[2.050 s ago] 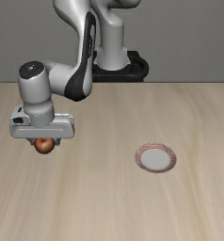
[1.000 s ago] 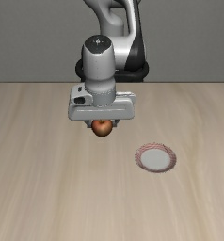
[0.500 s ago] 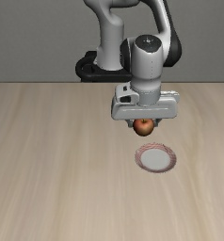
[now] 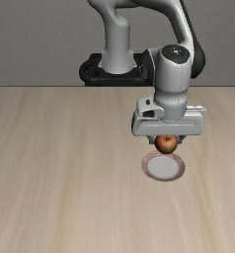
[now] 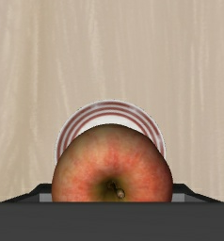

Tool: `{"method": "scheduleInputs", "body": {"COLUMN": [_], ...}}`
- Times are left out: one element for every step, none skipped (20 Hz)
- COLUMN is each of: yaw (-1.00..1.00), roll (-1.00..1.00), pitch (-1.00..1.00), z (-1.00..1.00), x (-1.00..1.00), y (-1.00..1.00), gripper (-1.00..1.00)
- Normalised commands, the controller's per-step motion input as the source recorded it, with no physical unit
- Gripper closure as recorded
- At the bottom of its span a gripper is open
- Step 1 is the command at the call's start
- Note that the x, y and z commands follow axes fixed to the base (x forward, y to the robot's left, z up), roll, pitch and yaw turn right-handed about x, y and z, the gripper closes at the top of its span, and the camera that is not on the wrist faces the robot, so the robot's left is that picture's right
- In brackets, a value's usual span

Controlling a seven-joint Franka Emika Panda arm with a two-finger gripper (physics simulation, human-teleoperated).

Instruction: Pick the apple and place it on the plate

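We hold the apple (image 4: 166, 143) clamped between our jaws at its widest girth, hanging above the plate (image 4: 147, 165) on the tabletop (image 4: 50, 178), and we judge it firm, light, smooth and round, so liable to roll unless released low over the plate's middle.

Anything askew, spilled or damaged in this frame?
Nothing stands out. The hand holds the apple, intact, over the plate, which lies flat and whole on the table.
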Motion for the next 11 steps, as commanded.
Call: {"method": "scheduleInputs", "body": {"yaw": [0.0,0.0,0.0,0.0,0.0,0.0,0.0,0.0,0.0,0.0,0.0], "roll": [0.0,0.0,0.0,0.0,0.0,0.0,0.0,0.0,0.0,0.0,0.0], "pitch": [0.0,0.0,0.0,0.0,0.0,0.0,0.0,0.0,0.0,0.0,0.0], "z": [0.0,0.0,0.0,0.0,0.0,0.0,0.0,0.0,0.0,0.0,0.0], "x": [0.0,0.0,0.0,0.0,0.0,0.0,0.0,0.0,0.0,0.0,0.0], "y": [0.0,0.0,0.0,0.0,0.0,0.0,0.0,0.0,0.0,0.0,0.0], "gripper": [-1.0,-1.0,-1.0,-1.0,-1.0,-1.0,-1.0,-1.0,-1.0,-1.0,-1.0]}}
